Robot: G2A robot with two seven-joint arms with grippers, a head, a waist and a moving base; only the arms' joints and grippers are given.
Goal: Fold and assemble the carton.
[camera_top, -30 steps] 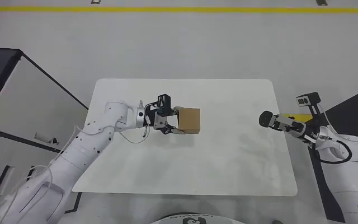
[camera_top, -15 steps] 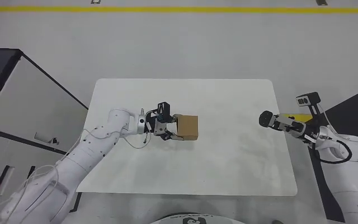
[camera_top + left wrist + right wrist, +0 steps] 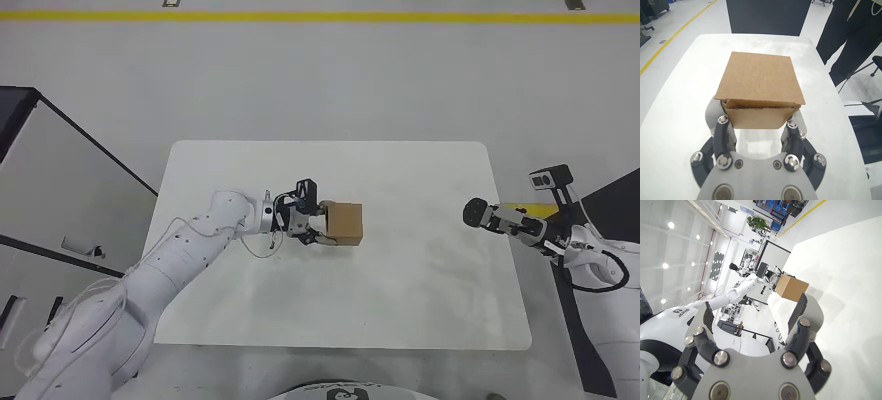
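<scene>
1 carton point(image 3: 343, 222) is on record: brown corrugated board, formed into a box shape and located near the middle of the white table point(image 3: 420, 290). In the left wrist view the carton point(image 3: 759, 91) presents a flat closed top panel. The end facing the wrist shows a flap with a ragged upper edge sitting just under that panel. Whether its underside rests on the table point(image 3: 677, 94) or is raised off it cannot be confirmed.

The left gripper point(image 3: 312, 222) is at the carton's left end. Its 2 fingers point(image 3: 712, 111) stand 1 on each side of that end and press against the board, so the left gripper point(image 3: 755, 115) holds the carton. The left arm extends across the left half of the table to reach it.

The right gripper point(image 3: 472, 212) sits at the table's right edge, well apart from the carton. In the right wrist view the right gripper point(image 3: 755, 304) has its 2 ribbed pads point(image 3: 797, 309) spread wide with nothing between them. The carton point(image 3: 792, 290) appears farther off across the table point(image 3: 838, 266).

1 yellow line point(image 3: 320, 16) runs along the floor beyond the table's far side.
</scene>
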